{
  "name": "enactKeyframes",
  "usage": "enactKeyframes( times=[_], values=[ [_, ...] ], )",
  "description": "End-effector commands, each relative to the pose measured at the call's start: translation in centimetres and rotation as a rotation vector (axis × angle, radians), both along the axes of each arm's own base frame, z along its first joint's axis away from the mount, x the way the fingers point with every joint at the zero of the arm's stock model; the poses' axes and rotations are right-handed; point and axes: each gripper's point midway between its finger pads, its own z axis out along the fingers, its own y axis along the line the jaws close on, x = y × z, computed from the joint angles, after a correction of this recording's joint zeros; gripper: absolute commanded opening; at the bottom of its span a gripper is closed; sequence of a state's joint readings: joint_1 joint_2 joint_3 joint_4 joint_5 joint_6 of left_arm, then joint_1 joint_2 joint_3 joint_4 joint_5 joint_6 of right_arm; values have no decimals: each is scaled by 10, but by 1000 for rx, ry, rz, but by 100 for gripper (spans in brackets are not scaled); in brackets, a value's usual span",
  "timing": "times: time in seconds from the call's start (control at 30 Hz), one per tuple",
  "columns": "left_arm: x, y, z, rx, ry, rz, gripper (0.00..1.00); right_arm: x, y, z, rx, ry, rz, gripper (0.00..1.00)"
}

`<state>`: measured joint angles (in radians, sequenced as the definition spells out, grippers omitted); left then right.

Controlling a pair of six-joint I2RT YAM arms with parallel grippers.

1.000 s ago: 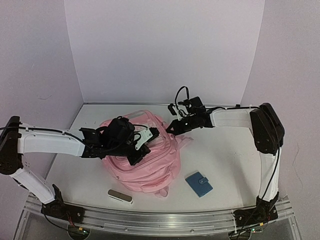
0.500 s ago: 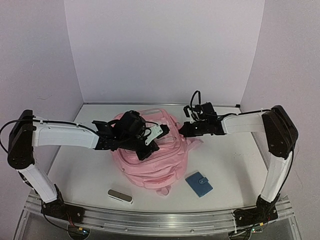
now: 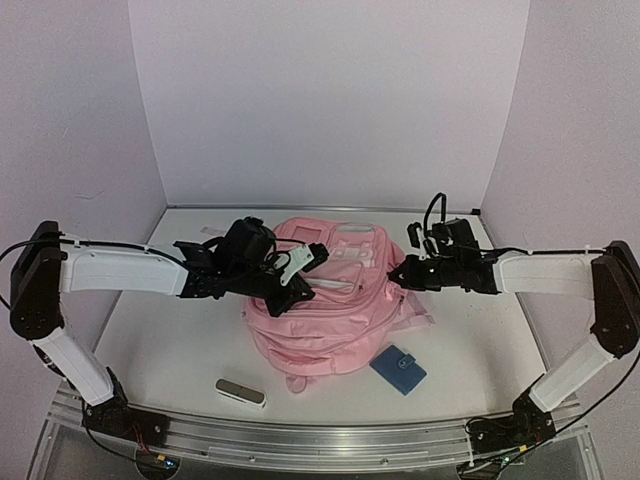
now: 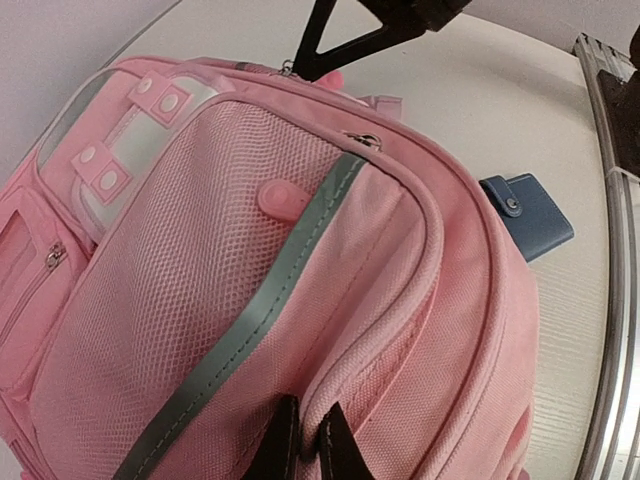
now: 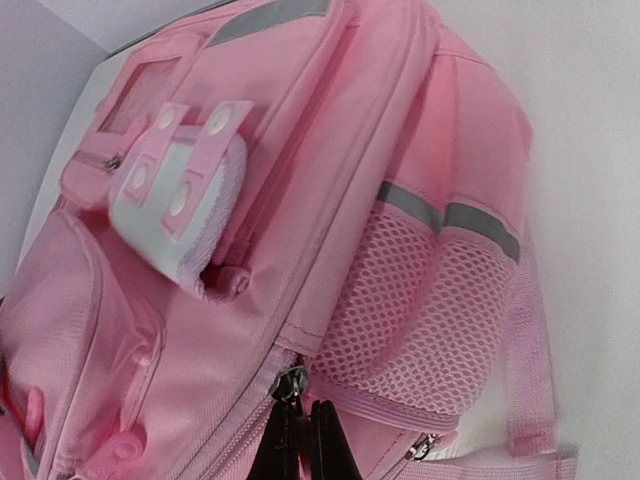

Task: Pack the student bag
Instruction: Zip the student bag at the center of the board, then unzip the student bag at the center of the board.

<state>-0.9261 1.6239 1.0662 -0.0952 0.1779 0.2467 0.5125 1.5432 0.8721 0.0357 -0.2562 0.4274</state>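
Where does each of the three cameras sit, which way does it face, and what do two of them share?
Top external: above and behind the bases, looking down at the table; both arms, left gripper, right gripper and student bag show.
Left wrist: looks along its fingers, pinched on the bag, toward the right gripper.
Right wrist: looks past its fingers at the bag's zip pull.
Shared: top and left wrist both show the blue wallet.
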Motion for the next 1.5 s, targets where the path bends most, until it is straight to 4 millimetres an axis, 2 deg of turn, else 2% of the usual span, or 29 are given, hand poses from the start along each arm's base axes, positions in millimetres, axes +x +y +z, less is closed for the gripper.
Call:
enactKeyframes(
  times=[0.0, 0.03, 0.07, 0.1, 0.17, 0.2, 0.27, 0.33, 0.47, 0.53, 0.67, 0.73, 0.87, 0.97, 1.07, 1.2, 1.33, 1.47],
  values=[
    [13, 80, -24, 158, 111, 288, 2, 1, -47, 25, -11, -54, -104, 0],
    [11, 84, -27, 166, 128, 299, 3, -3, -42, 34, 3, -65, -68, 3],
    [9, 86, -30, 172, 144, 310, 4, -6, -41, 44, 7, -76, -48, 13],
    [10, 91, -33, 179, 149, 341, 7, -8, -40, 55, 18, -99, -31, 29],
    [7, 95, -34, 157, 179, 381, 21, -13, -37, 74, 40, -135, -2, 64],
    [6, 95, -32, 133, 202, 401, 28, -16, -35, 81, 52, -149, 14, 75],
    [4, 95, -21, 67, 248, 452, 36, -21, -28, 89, 78, -159, 60, 88],
    [-1, 89, -5, -31, 318, 485, 51, -26, -18, 87, 103, -138, 114, 94],
    [-5, 89, 17, -179, 451, 587, 74, -33, 7, 78, 110, -106, 174, 96],
    [-1, 102, 19, -220, 520, 683, 79, -42, 27, 80, 115, -119, 212, 95],
    [6, 134, 14, -319, 657, 828, 83, -68, 71, 85, 107, -169, 356, 84],
    [7, 147, 12, -372, 706, 874, 83, -77, 84, 81, 105, -176, 418, 79],
    [5, 175, 5, -441, 759, 957, 81, -85, 107, 73, 119, -181, 517, 80],
    [3, 188, -4, -489, 821, 982, 81, -85, 120, 65, 118, -173, 561, 80],
    [1, 192, -15, -524, 879, 990, 80, -78, 131, 52, 102, -154, 581, 81],
    [-3, 191, -27, -546, 921, 990, 74, -71, 137, 41, 85, -142, 586, 85],
    [-1, 196, -40, -556, 922, 1023, 74, -68, 143, 26, 82, -109, 598, 86],
    [5, 193, -44, -583, 926, 1017, 74, -71, 150, 14, 93, -76, 626, 86]
  ],
)
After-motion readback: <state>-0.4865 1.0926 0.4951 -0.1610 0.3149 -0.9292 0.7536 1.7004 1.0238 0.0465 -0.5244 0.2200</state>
